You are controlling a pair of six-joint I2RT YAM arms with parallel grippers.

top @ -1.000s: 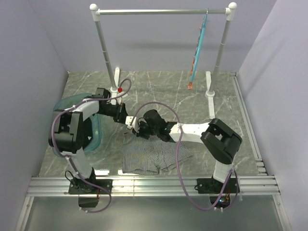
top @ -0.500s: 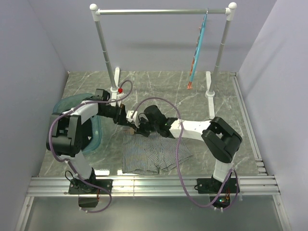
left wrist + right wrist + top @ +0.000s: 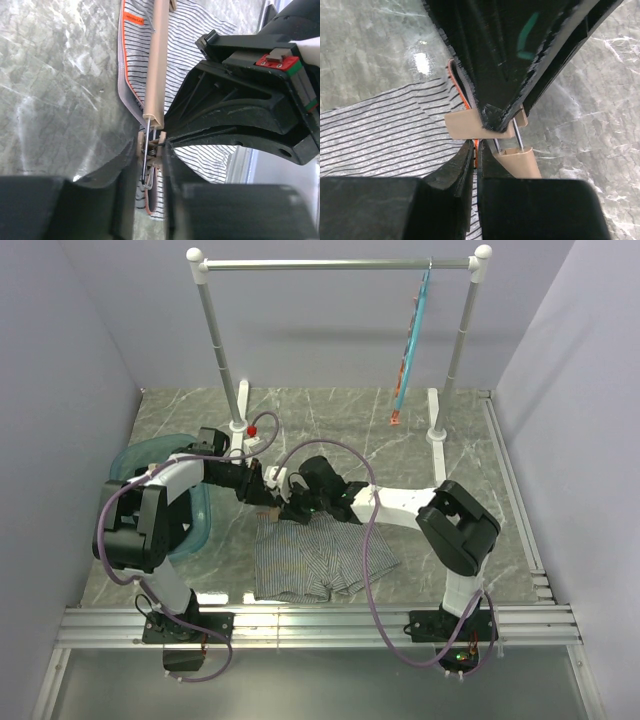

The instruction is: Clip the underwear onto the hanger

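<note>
Hanger [image 3: 157, 60] lies on underwear [image 3: 300, 560] waistband; left gripper [image 3: 150, 148], right gripper [image 3: 476, 150] at its clip end; rack [image 3: 335, 264] behind.

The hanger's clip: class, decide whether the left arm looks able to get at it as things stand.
Probably yes: the left gripper has the clip, at one end of the hanger, between its fingers. The right gripper, pinching the underwear beside it, crowds the spot but seems not to block it.

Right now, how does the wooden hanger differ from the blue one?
The wooden hanger rests across the striped underwear; the blue hanger hangs from the rail. The wooden one is thick and tan; the blue one slim, with an orange clip. Both have clips.
</note>
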